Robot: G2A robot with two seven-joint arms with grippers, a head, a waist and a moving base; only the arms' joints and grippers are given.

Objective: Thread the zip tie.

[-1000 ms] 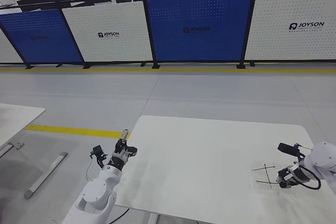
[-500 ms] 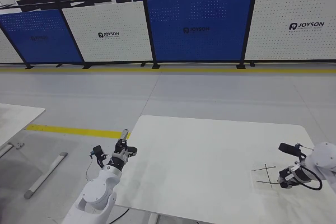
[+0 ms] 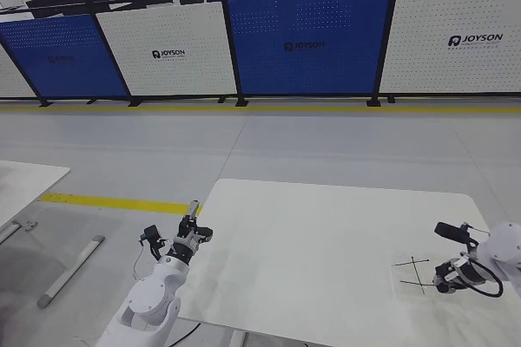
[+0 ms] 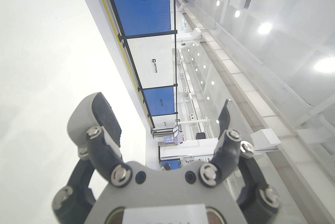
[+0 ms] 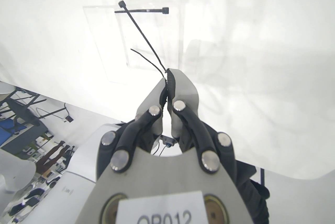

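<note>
White table [image 3: 313, 252], three zip ties [image 5: 146, 10]

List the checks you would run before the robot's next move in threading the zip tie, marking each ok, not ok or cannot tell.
1. Right gripper shut on the zip tie: ok, the strap's end sits between the closed fingertips.
2. Only one tie in the grip: cannot tell, as a thin tail also reaches the fingertips.
3. Held tie clear of others: not ok. It crosses a second tie near its head.
4. Left gripper open to receive: ok, the jaws stand wide apart.
5. Left gripper close to the ties: not ok. It sits at the opposite edge of the table.
</note>
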